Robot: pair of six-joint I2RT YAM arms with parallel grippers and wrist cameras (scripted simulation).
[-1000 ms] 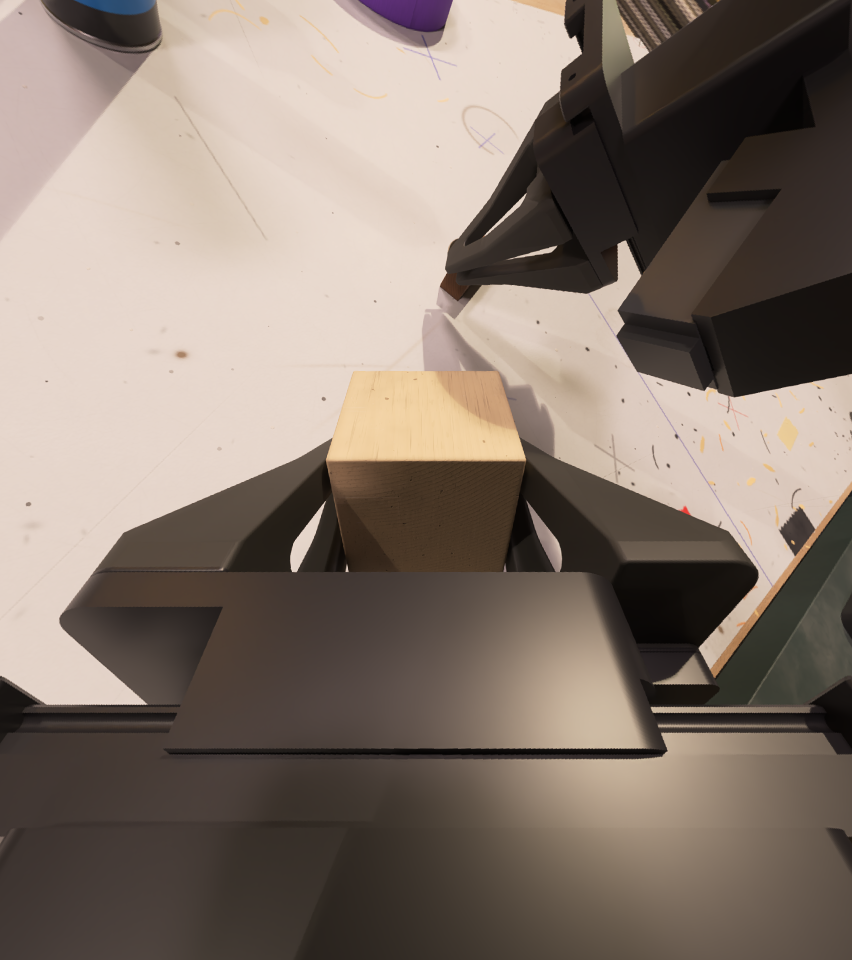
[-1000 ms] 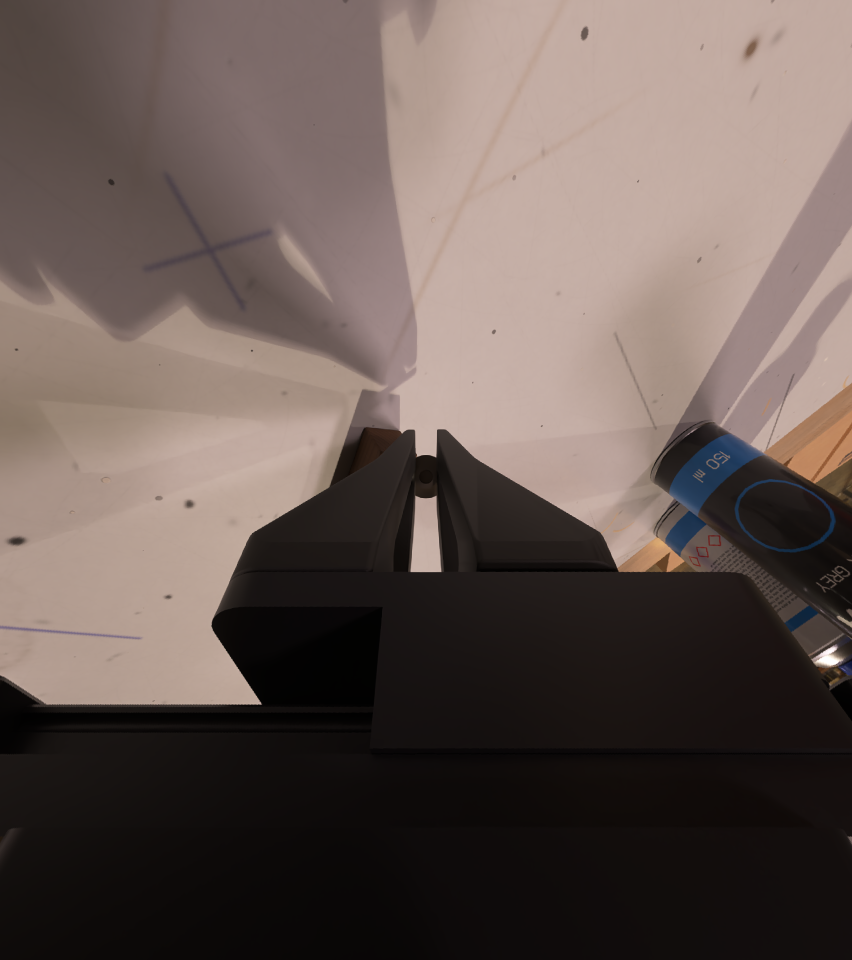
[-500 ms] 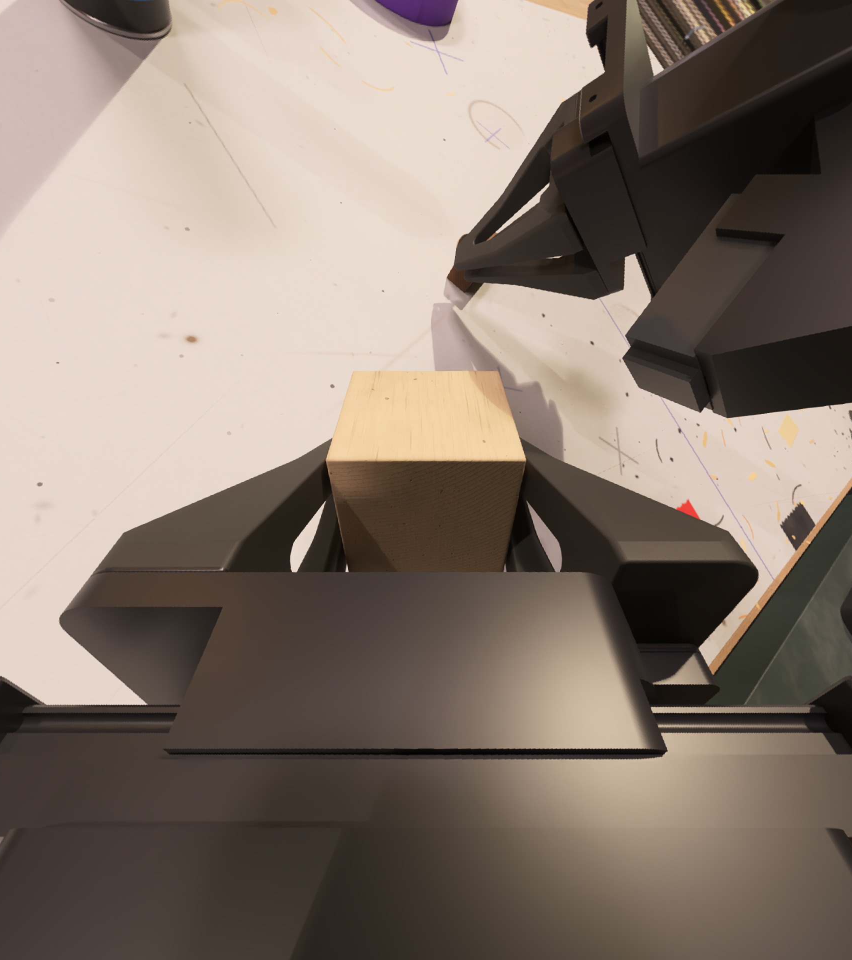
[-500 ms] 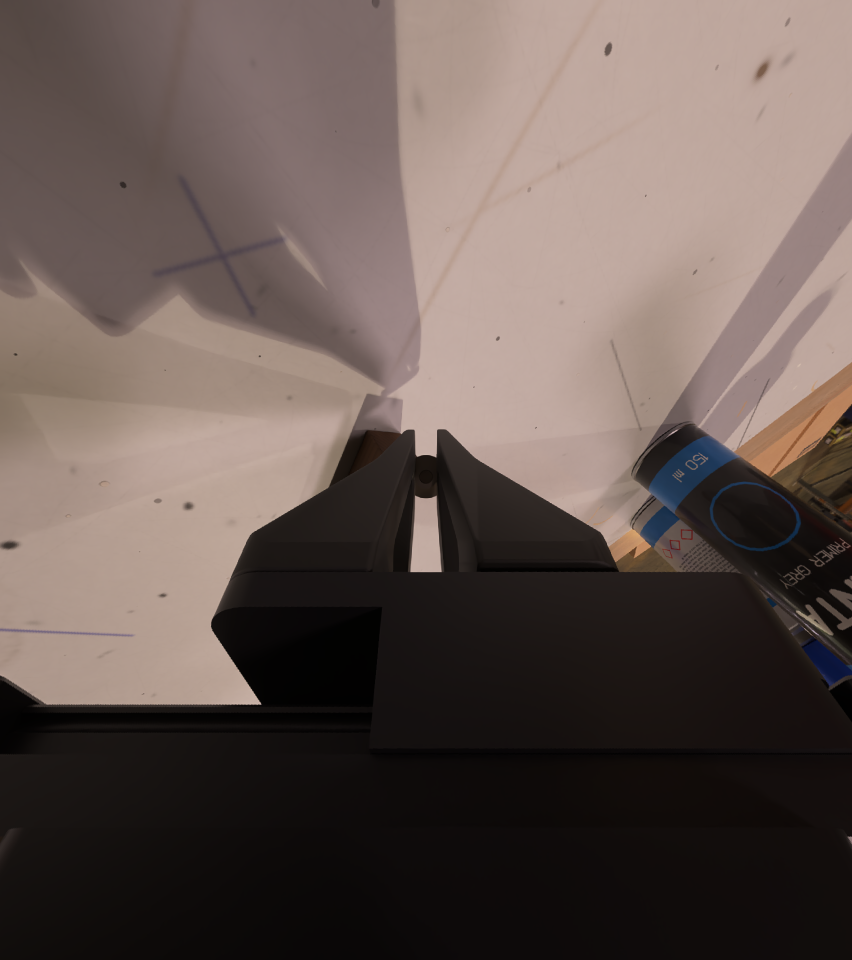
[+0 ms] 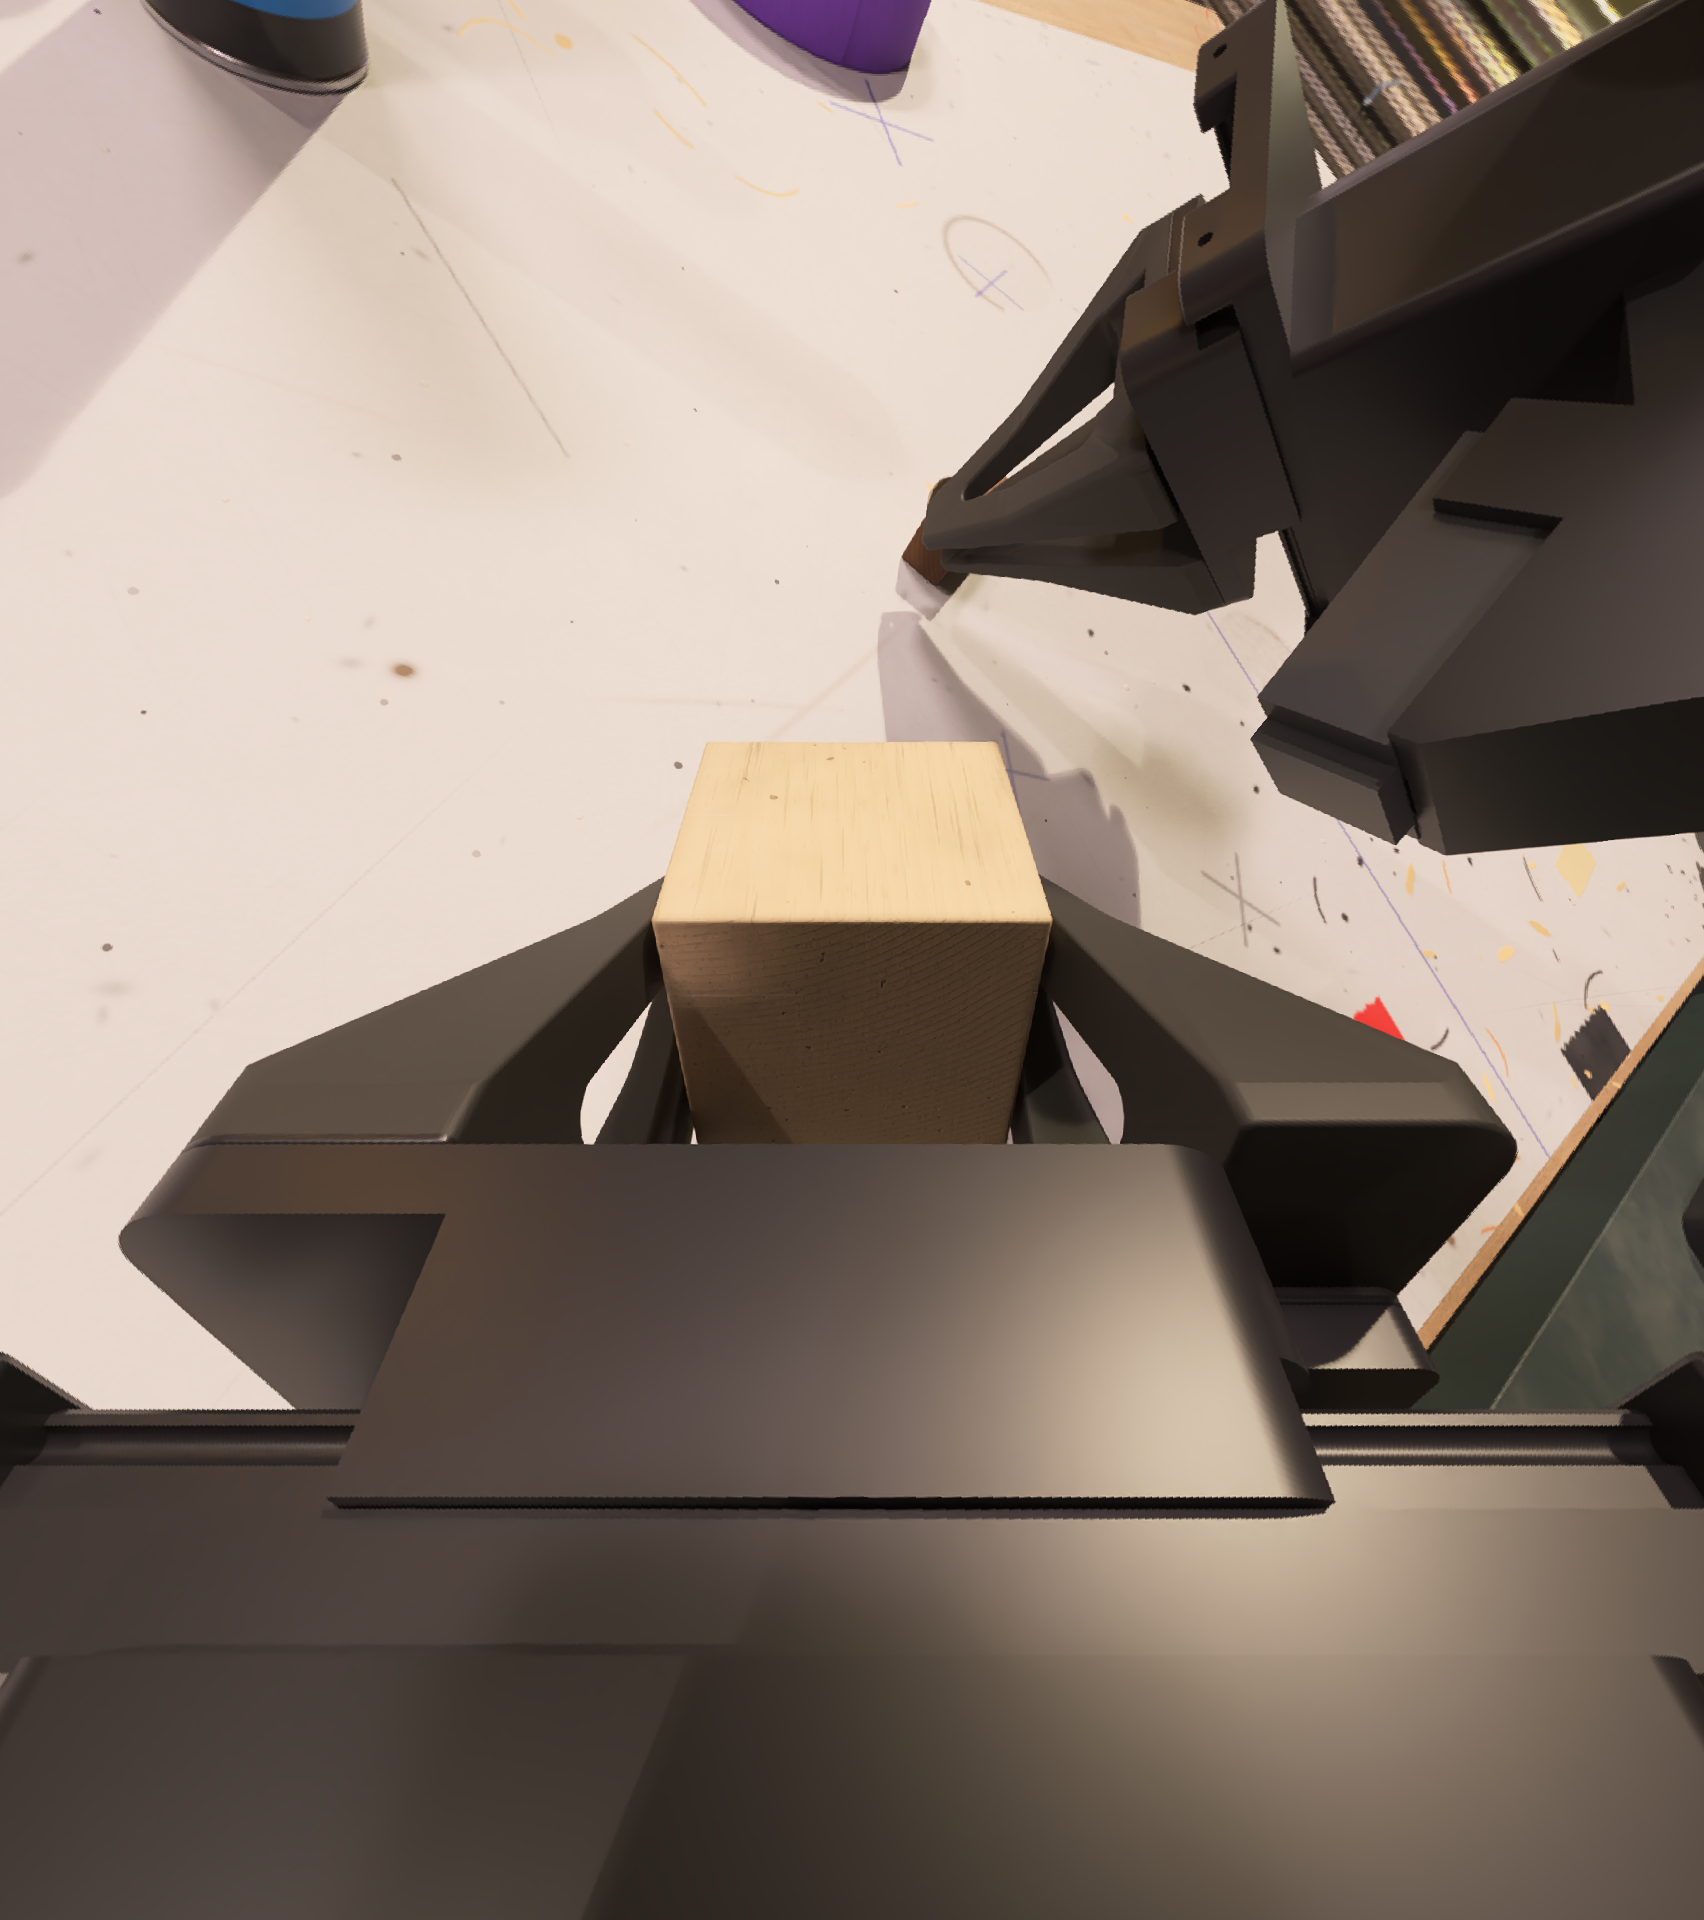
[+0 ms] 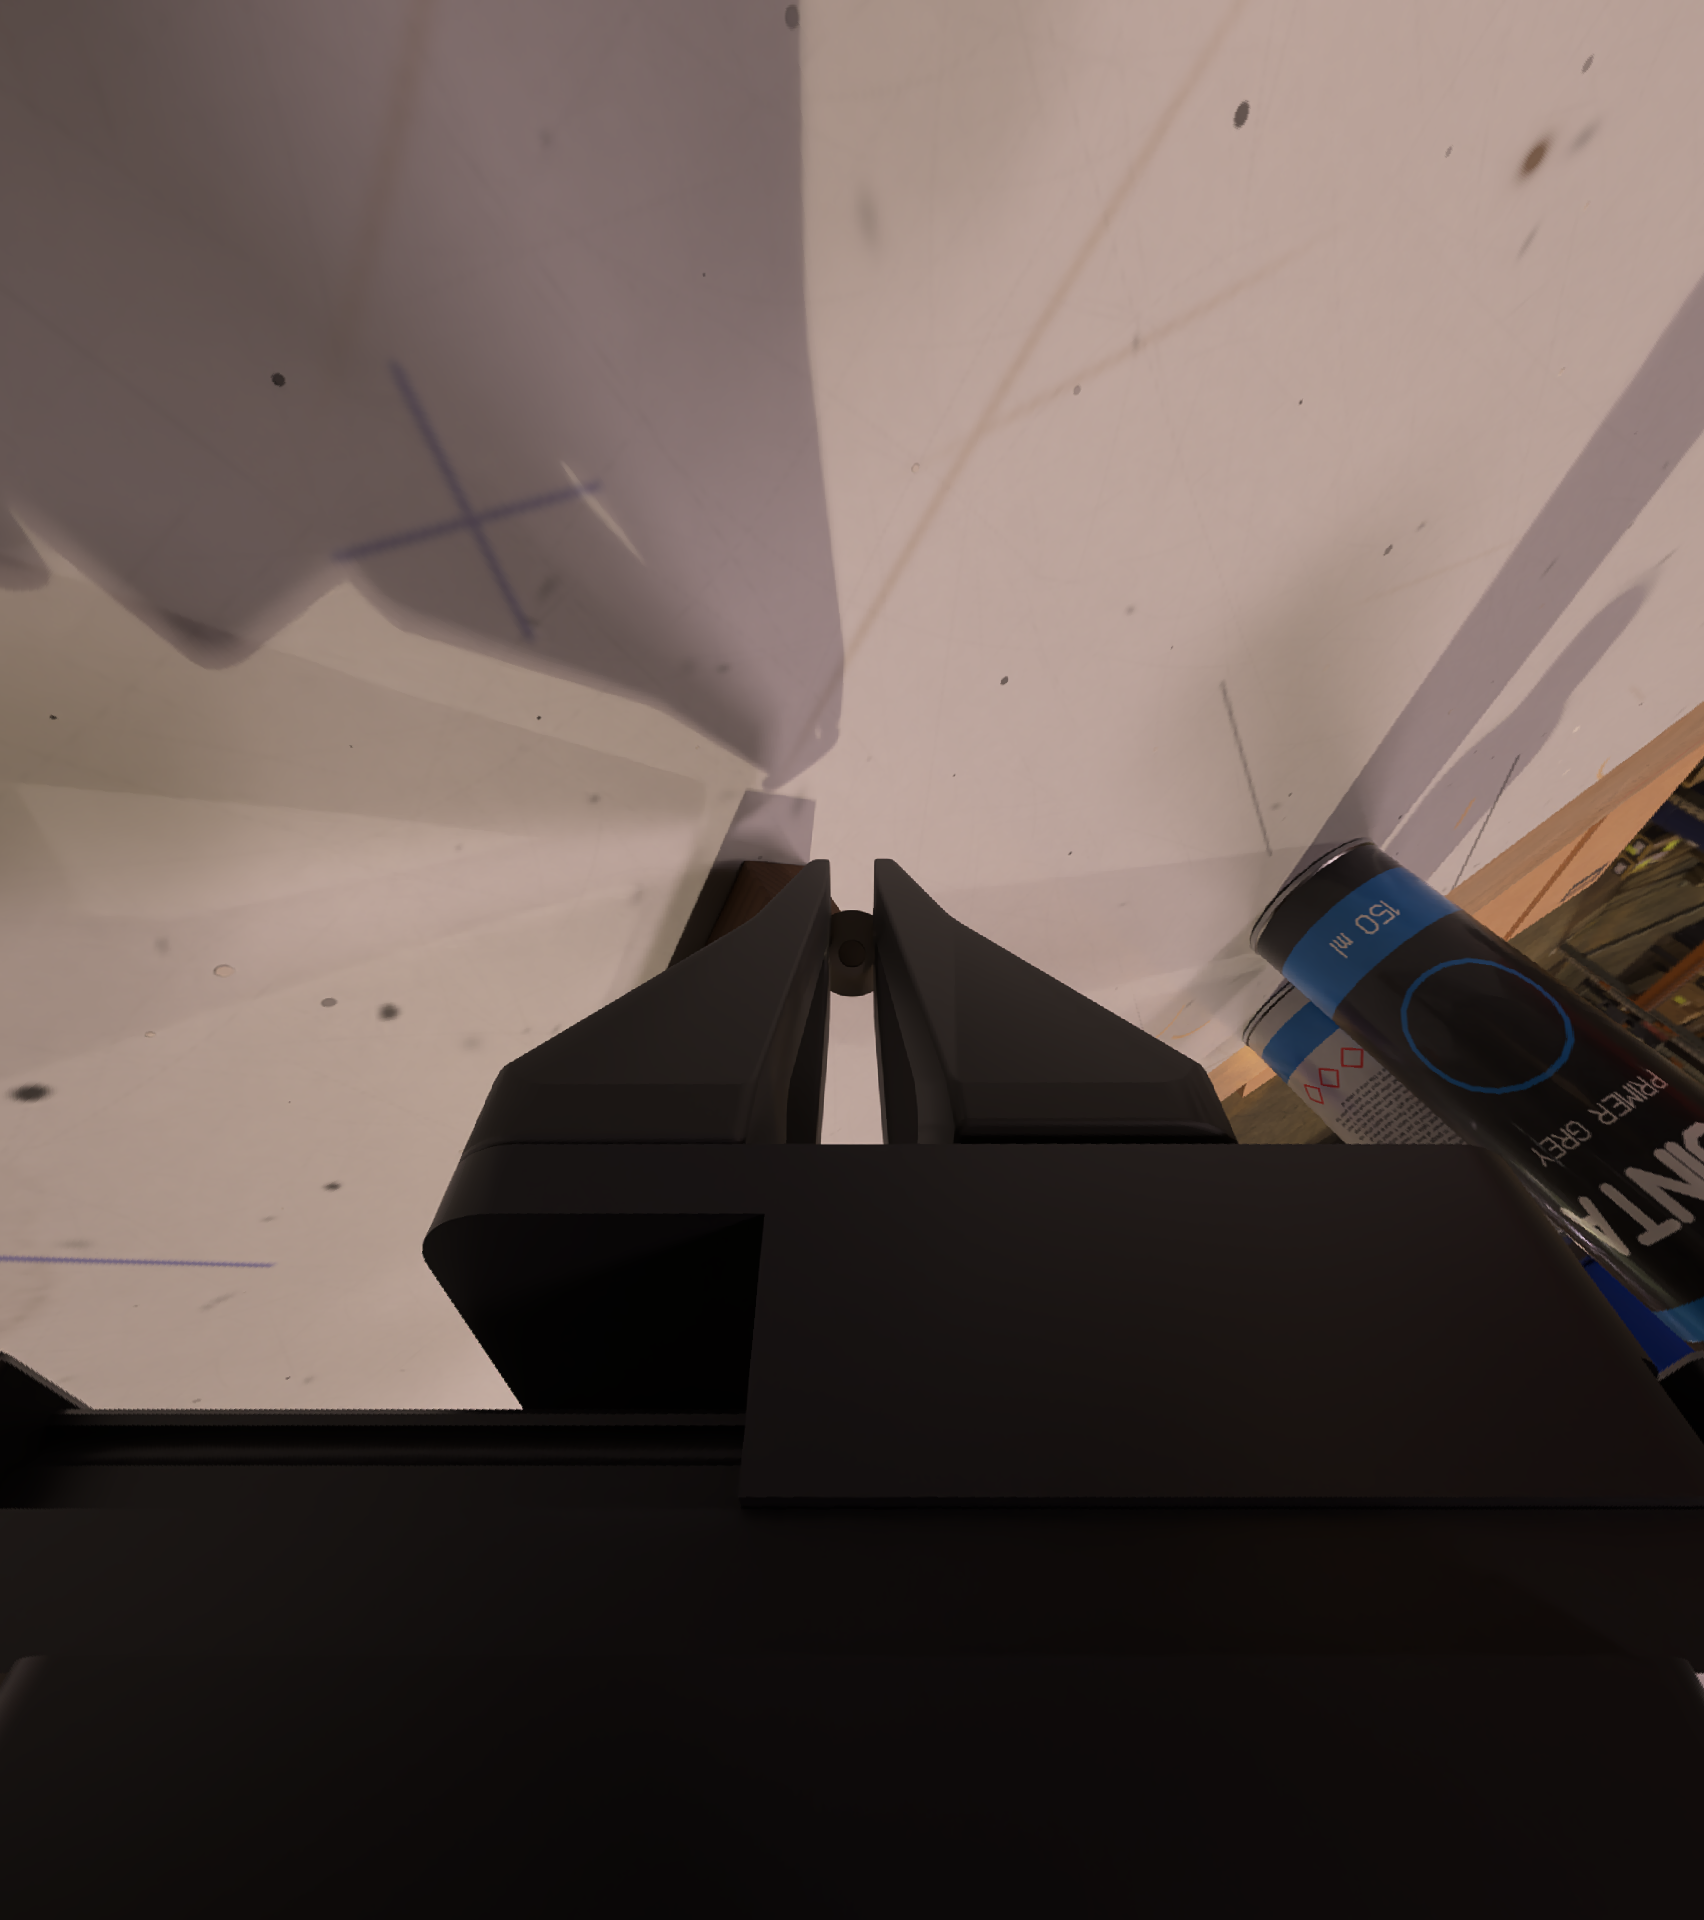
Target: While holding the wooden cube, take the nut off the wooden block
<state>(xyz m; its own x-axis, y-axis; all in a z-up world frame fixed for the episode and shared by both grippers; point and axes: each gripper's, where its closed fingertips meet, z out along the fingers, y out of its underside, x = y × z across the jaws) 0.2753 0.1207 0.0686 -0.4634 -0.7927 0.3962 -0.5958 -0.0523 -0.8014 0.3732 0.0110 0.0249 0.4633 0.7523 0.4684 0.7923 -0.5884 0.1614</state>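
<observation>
My left gripper (image 5: 853, 920) is shut on the pale wooden cube (image 5: 853, 831) and holds it over the white table. In the right wrist view, my right gripper (image 6: 853, 883) is shut on a small dark nut (image 6: 853, 951) between its fingers. A dark brown wooden block (image 6: 754, 896) shows just left of the fingertips, mostly hidden. In the left wrist view, the right gripper (image 5: 936, 545) hangs up and to the right of the cube. The brown block (image 5: 921, 561) is at its tip, above its shadow on the table.
A black and blue spray can (image 6: 1513, 1060) stands close to the right of my right gripper, with a second can (image 6: 1310, 1081) behind it. The can's base (image 5: 256, 31) and a purple object (image 5: 827, 31) sit at the far end. The table's wooden edge (image 5: 1606, 1091) runs along the right.
The right gripper has hardly moved, with the nut and the brown block staying at its tips. The left gripper still holds the cube the same way.
</observation>
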